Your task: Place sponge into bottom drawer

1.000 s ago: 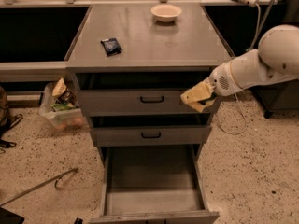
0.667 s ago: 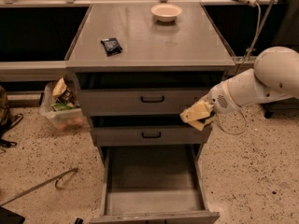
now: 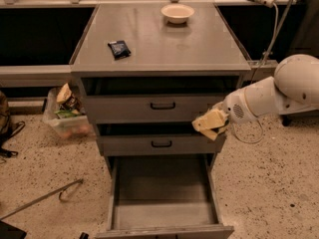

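Observation:
The dark green sponge [image 3: 210, 122] is held in my gripper's pale yellow fingers at the end of the white arm coming in from the right. It hangs in front of the right end of the middle drawer, above the right side of the bottom drawer [image 3: 162, 210]. The bottom drawer is pulled wide open and shows a bare grey floor. The sponge is mostly hidden behind the fingers.
A small dark blue packet [image 3: 119, 49] and a white bowl [image 3: 177, 13] lie on the cabinet top [image 3: 199, 49]. Two shallower drawers with black handles [image 3: 162, 105] sit above. A clear bin of clutter [image 3: 65, 114] stands left of the cabinet. A metal rod [image 3: 40, 198] lies on the floor.
The arm has lowered the sponge and moved it slightly left, from beside the top drawer down to the middle drawer's right end.

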You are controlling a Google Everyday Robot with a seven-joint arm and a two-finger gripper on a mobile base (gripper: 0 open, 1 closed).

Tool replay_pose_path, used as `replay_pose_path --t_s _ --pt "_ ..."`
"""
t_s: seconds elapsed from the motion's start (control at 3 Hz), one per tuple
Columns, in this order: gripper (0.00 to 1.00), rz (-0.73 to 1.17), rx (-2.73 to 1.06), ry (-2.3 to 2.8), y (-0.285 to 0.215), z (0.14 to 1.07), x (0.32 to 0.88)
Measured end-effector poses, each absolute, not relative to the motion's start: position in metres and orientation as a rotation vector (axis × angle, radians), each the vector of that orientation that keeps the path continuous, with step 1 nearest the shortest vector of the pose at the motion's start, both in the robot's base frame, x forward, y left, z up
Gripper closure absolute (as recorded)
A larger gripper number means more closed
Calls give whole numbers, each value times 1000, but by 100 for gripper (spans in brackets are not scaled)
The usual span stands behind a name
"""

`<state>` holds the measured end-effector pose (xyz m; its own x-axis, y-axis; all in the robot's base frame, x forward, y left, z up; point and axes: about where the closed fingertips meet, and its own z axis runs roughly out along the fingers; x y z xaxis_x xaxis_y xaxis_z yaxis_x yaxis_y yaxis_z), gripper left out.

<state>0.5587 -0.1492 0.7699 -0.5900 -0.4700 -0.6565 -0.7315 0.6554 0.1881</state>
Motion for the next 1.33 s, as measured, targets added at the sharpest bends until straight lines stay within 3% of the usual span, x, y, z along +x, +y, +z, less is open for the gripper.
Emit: replay_pose_path --t_s 0.33,0.67,1.0,1.33 --pt "100 692 -898 2218 -132 728 539" --pt "100 809 -912 2115 -82 647 522" --pt "100 858 -857 2043 -43 578 540" --pt "100 871 -773 2056 -42 547 546"
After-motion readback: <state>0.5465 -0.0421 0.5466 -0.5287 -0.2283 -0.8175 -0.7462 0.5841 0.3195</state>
